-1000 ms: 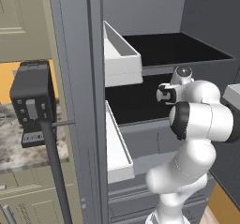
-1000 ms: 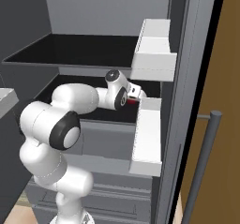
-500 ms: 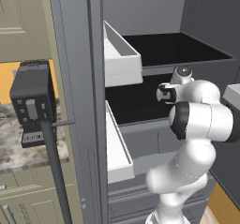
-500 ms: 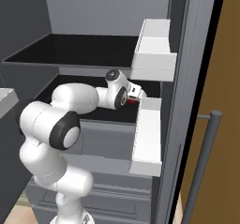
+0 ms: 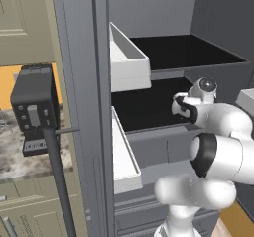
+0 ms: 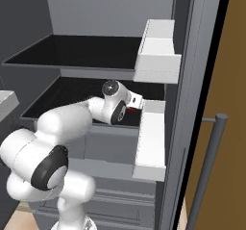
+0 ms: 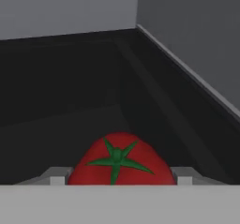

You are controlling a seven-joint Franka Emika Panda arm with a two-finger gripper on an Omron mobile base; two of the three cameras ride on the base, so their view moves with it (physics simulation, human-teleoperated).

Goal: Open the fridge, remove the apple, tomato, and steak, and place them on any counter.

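The tomato point(image 7: 120, 160) is seen dead ahead between the end effector point(image 7: 117, 177) fingers, on the fridge point(image 6: 187, 80) lower shelf point(image 6: 72, 92) (on the right side, nearer the front edge). End effector appears clamped on the tomato; withdrawal would be straight back.

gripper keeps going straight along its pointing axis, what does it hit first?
The tomato: it sits between the gripper's fingertips, probably already gripped. Beyond it lies the dark fridge shelf, then likely the fridge's grey back wall; depth is unclear.
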